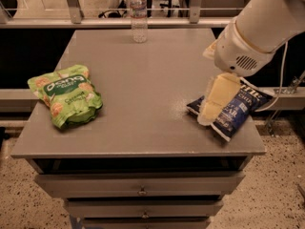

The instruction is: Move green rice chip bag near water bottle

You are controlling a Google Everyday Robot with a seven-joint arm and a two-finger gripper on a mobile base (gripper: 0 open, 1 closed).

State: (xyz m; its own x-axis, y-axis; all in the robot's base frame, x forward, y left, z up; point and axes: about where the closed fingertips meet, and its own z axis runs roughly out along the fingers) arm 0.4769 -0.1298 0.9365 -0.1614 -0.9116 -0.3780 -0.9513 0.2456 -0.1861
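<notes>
The green rice chip bag (66, 94) lies flat near the left edge of the grey table (147, 75). The water bottle (138, 15) stands upright at the back edge of the table, near its middle, far from the bag. My gripper (210, 109), cream-coloured, hangs from the white arm (257, 27) over the right side of the table. It is just above the left end of a dark blue chip bag (237, 112) and far from the green bag.
The dark blue chip bag lies at the table's right front corner, partly behind my gripper. Drawers (141, 191) sit under the tabletop. A metal rail with posts (71, 6) runs behind the table's back edge.
</notes>
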